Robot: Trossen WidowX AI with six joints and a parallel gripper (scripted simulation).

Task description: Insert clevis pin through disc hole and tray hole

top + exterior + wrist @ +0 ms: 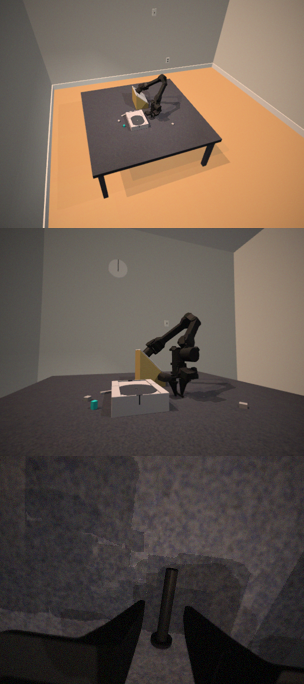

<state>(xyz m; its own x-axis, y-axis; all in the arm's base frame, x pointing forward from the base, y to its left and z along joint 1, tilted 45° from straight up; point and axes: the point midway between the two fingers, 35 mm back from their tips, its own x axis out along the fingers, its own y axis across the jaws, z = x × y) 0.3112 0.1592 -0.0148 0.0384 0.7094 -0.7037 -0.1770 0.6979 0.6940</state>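
On the table (150,150) (150,433), the wedge-shaped stand (140,103) (150,371) is behind the tray (139,127) (140,404), with the disc (137,122) (135,391) lying flat inside. Two small blocks (124,126) (119,120) (94,405) (87,398) lie left of the tray; another block (172,124) (243,405) lies right. The pin (168,606) appears to stand on its head on the table.

One disc (137,120) (138,390), one pin (168,601), three small blocks (one teal)

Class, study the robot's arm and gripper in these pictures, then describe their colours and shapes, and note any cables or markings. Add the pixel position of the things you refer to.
The arm (163,88) (192,330) is very dark, nearly black, with chunky angular links and a rounded drum-like part. The gripper (179,395) (164,608) is equally dark, its two fingers tapering to narrow tips. No cables or markings can be made out.
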